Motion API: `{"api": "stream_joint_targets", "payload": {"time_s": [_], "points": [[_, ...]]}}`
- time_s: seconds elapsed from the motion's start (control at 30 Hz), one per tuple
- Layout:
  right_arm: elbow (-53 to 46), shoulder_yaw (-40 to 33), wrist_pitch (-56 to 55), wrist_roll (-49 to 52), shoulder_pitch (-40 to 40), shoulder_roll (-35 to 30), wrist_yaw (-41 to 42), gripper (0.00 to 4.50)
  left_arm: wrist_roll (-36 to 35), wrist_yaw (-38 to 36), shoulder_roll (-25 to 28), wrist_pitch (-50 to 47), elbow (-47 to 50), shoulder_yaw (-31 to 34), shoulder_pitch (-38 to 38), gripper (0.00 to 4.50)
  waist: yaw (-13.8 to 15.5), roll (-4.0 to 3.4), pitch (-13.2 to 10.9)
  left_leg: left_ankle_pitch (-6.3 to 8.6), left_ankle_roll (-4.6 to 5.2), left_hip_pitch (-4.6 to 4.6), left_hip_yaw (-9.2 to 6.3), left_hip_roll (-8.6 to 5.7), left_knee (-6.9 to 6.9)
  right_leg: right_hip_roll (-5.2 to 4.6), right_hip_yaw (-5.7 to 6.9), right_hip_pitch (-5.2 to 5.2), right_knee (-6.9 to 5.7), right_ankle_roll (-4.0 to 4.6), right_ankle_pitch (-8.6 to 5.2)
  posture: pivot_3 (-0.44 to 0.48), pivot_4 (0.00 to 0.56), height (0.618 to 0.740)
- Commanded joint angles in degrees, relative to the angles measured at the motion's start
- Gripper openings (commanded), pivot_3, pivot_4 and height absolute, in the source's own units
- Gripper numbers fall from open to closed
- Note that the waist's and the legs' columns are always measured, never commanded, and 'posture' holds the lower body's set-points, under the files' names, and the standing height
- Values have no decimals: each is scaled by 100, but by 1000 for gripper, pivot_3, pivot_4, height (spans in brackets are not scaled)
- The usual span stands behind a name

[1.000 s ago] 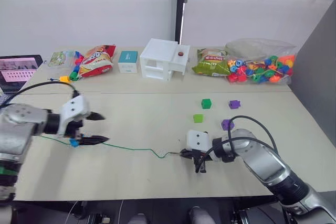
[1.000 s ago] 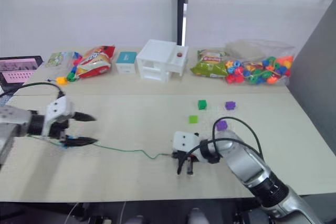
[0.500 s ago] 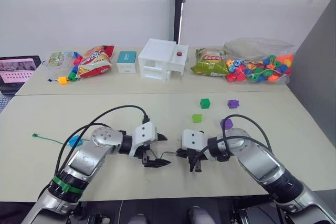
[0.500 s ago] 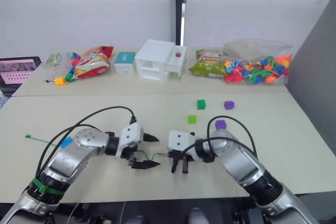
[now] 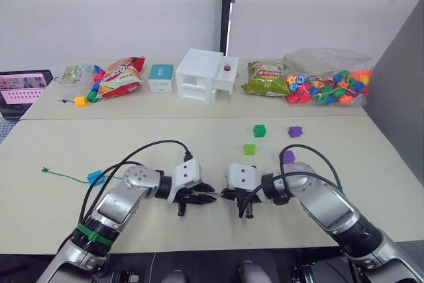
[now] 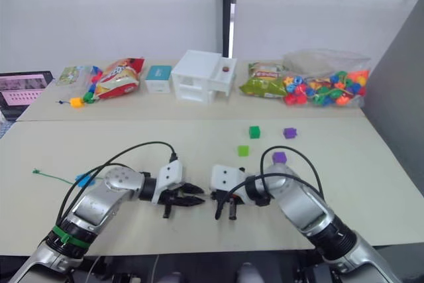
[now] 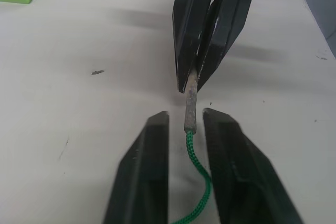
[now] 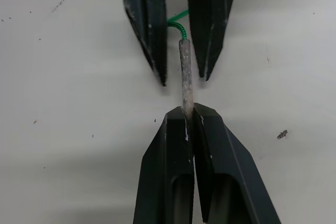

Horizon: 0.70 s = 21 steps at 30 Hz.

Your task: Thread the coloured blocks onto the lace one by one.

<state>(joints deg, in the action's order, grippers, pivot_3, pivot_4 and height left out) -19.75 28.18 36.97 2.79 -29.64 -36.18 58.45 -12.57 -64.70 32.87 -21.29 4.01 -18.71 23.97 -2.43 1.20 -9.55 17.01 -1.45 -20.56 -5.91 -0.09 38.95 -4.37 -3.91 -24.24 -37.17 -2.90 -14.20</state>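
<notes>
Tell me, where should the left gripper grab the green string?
Probably on the stiff pale tip of the lace, just behind where the right gripper pinches it. The left gripper already straddles it there, open, facing the right gripper; the soft cord would bend.

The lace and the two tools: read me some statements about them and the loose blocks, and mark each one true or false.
1. The right tool is shut on the pale stiff tip of the lace. True.
2. The left tool has clamped the tip too. False: its fingers stand open on either side of the tip.
3. A light blue block sits on the lace near its far end. True.
4. Both green blocks are already threaded. False: they lie loose on the table, as do the purple blocks.
5. The two tools face each other over the table. True.
</notes>
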Motion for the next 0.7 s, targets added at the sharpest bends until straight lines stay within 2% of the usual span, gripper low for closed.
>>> {"api": "stream_joint_targets", "payload": {"time_s": [0.03, 0.4, 0.53, 0.7], "points": [[-203, -115, 35, 48, -80, -7, -7, 0, 2, 18, -44, 87, 118, 49, 90, 20, 2, 0, 0, 0, 0, 0, 0, 0, 0, 0, 0, 0, 0, 0, 0, 0, 150, 740], [-141, -60, 45, 2, 37, -89, -6, 0, -131, -105, -24, -137, 296, 93, 148, 20, 2, 0, 0, 0, 0, 0, 0, 0, 0, 0, 0, 0, 0, 0, 0, 0, 150, 740], [-336, -334, 258, 131, 211, -62, -225, 1351, -149, -248, 87, -186, 296, 101, 172, 0, 4, 0, 0, 0, 0, 0, 0, 0, 0, -1, 0, 1, 0, 0, 0, 0, 150, 740], [-974, -1128, 806, 380, 788, -93, -696, 3110, -176, -347, 208, -192, 307, 92, 167, 0, 30, 0, 0, 0, 0, -2, 0, 0, 0, -1, 0, 1, 1, 0, 0, 0, 150, 740]]}}
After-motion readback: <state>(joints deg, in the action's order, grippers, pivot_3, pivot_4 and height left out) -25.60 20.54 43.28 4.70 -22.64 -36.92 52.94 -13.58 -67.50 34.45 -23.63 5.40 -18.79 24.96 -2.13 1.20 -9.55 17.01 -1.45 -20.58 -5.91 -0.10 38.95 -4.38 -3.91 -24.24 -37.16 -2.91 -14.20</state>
